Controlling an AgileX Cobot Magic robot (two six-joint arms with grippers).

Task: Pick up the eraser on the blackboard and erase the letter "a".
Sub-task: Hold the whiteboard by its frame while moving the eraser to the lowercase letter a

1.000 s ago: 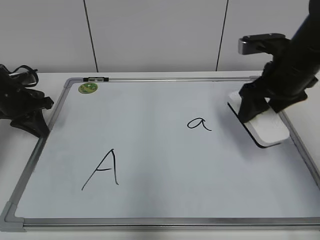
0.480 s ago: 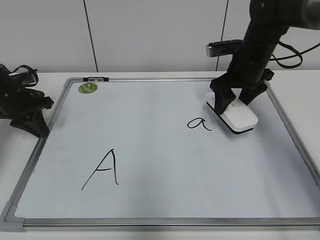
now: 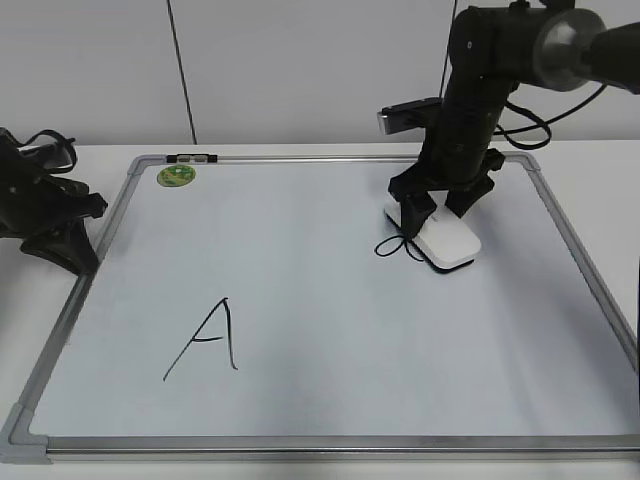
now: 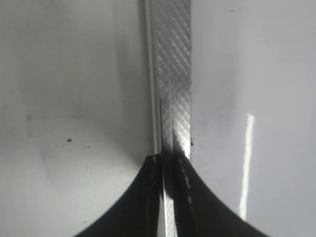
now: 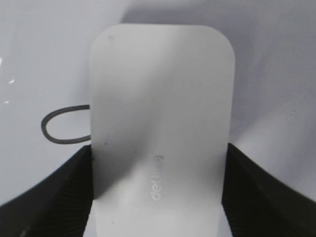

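Note:
The blackboard [image 3: 330, 330] is a large white board with a silver frame, lying flat on the table. My right gripper [image 3: 440, 210] is shut on the white eraser [image 3: 447, 243], which rests on the board over the right part of the letter "a" [image 3: 392, 246]. In the right wrist view the eraser [image 5: 160, 123] sits between the jaws [image 5: 158, 192], and only a loop of the letter "a" [image 5: 64, 126] shows at its left. My left gripper [image 3: 60, 235] is at the board's left edge, its jaws [image 4: 170, 163] shut on the frame [image 4: 173, 74].
A capital "A" [image 3: 208, 340] is drawn at the board's lower left. A green round magnet [image 3: 176, 176] sits at the far left corner. A grey wall with dark seams stands behind the table.
My right gripper has carried the eraser leftward from the board's right edge onto the letter "a", covering a little of it. The left arm has not moved.

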